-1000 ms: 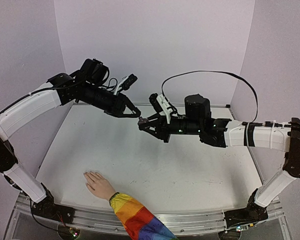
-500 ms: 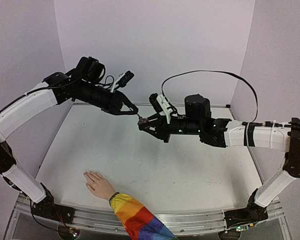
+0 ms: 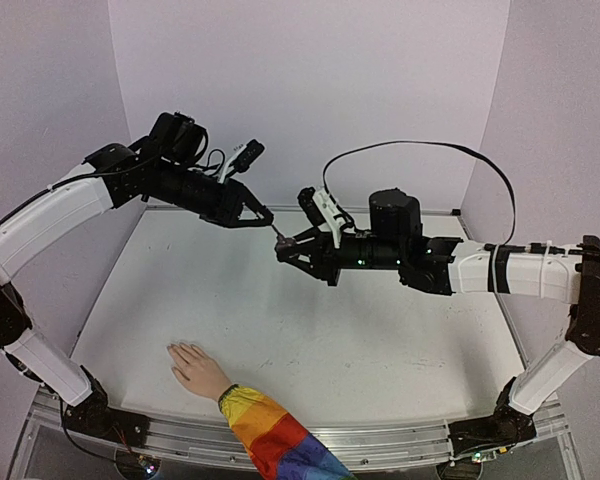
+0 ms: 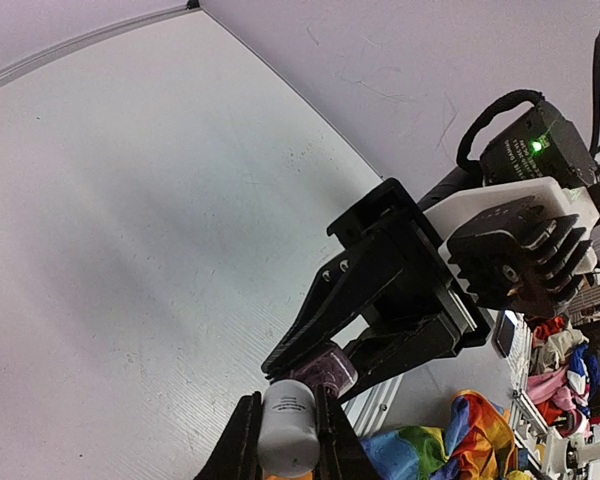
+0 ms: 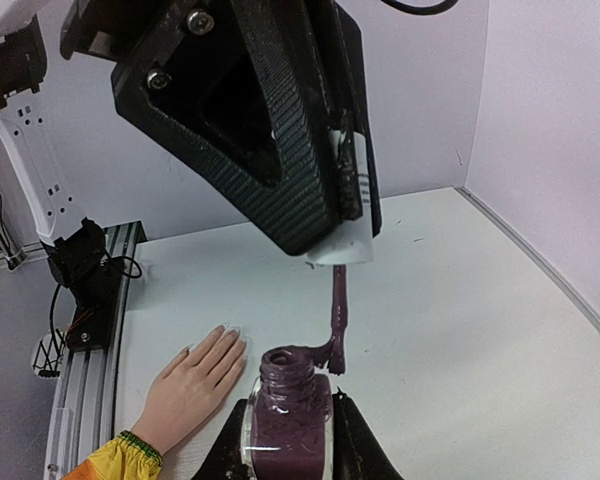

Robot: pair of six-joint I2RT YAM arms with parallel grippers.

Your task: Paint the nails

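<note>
The pale hand with a rainbow-striped sleeve lies flat near the table's front left, and its nails look pale. High over the table's back middle, my right gripper is shut on an uncapped bottle of purple polish. My left gripper is shut on the bottle's white cap. The cap's purple-coated brush hangs just left of the bottle's neck, and a string of polish joins it to the rim.
The white table is bounded by lilac walls behind and at both sides. An aluminium rail runs along its near edge. A black cable loops above the right arm.
The left gripper has drawn back slightly up and to the left with the cap, away from the bottle. The right arm and the hand have stayed where they were.
</note>
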